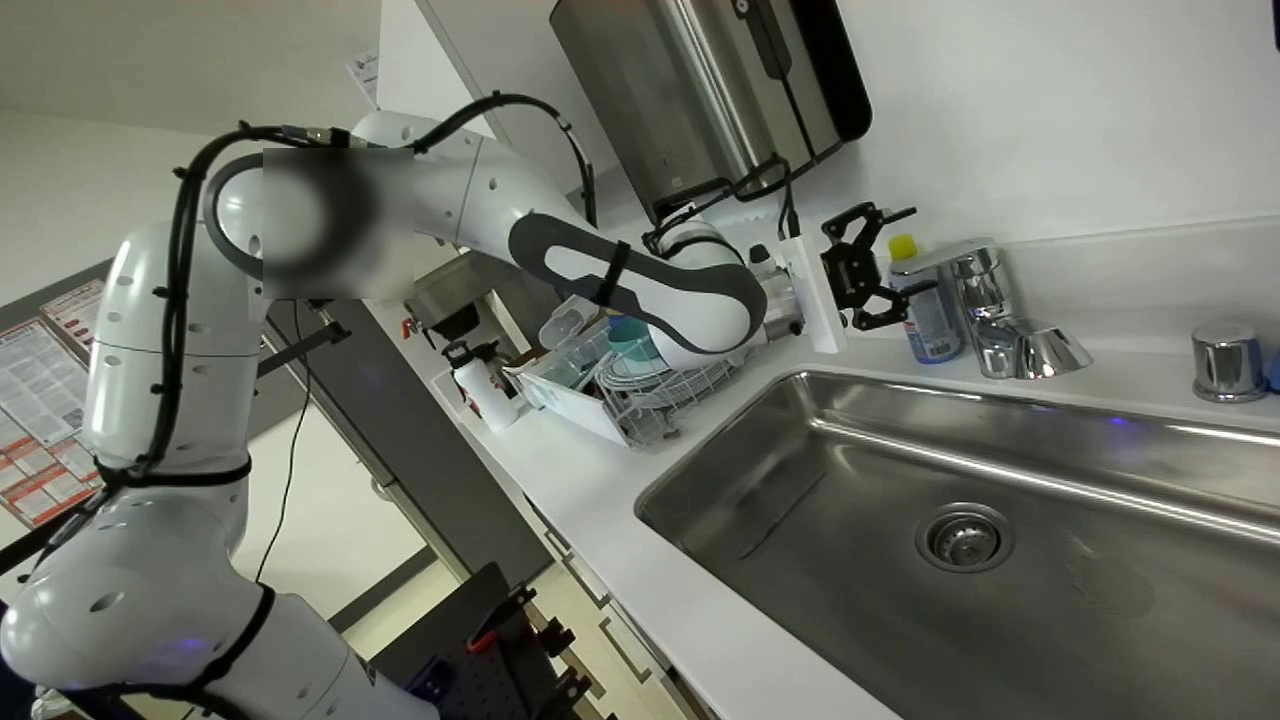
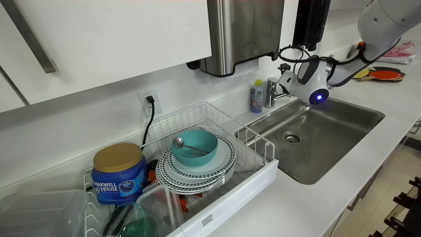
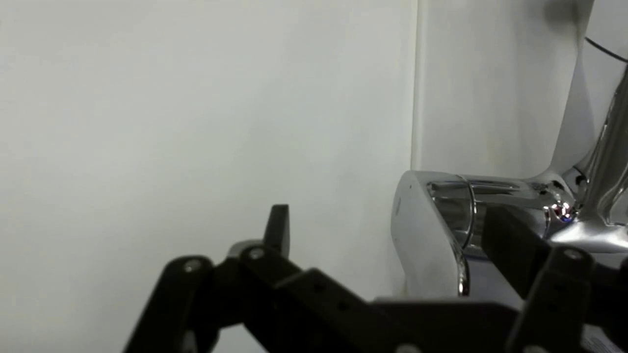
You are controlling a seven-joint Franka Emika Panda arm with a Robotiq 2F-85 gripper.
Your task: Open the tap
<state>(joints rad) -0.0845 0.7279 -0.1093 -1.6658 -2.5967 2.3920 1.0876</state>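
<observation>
The chrome tap (image 1: 985,285) stands at the back rim of the steel sink (image 1: 760,580). Its flat lever is on top and its short spout points over the basin. It also shows in an exterior view (image 2: 271,93), partly behind the wrist. My gripper (image 1: 915,250) is open and empty, with its fingers pointing toward the tap's lever. In the wrist view, the tap lever (image 3: 427,240) lies between the spread fingers of the gripper (image 3: 392,238), closer to the right finger, which overlaps the tap body. I cannot tell whether that finger touches it. The gripper is mostly hidden in an exterior view (image 2: 284,67).
A blue-tinted bottle with yellow cap (image 1: 930,310) stands right beside the tap. A steel dispenser (image 1: 700,90) hangs on the wall above the wrist. A dish rack (image 2: 243,194) with plates and a teal bowl (image 2: 194,158) is beside the sink. A chrome cylinder (image 1: 1228,365) stands behind the sink.
</observation>
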